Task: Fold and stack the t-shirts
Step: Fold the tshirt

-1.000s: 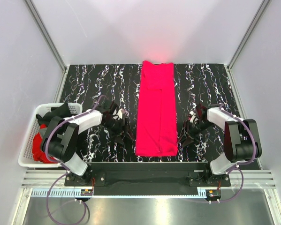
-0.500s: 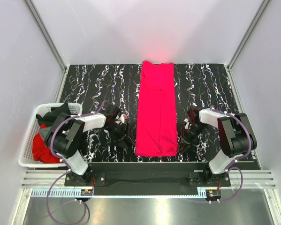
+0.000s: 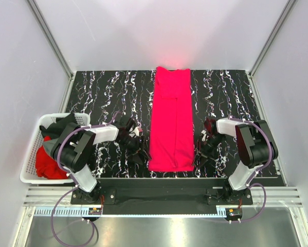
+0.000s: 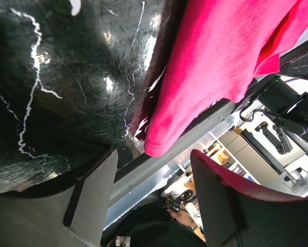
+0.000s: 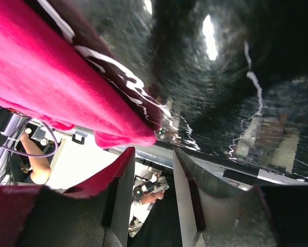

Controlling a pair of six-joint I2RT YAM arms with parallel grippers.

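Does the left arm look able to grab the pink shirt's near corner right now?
Probably yes: the left gripper sits open right beside the pink shirt's near left corner, with nothing visible in between.

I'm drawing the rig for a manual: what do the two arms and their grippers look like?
Both the left arm and right arm mix chunky black joint housings with white links. A thin purple cable loops from each base up along the arm. The left gripper and right gripper are black, with flat, dark grey fingers.
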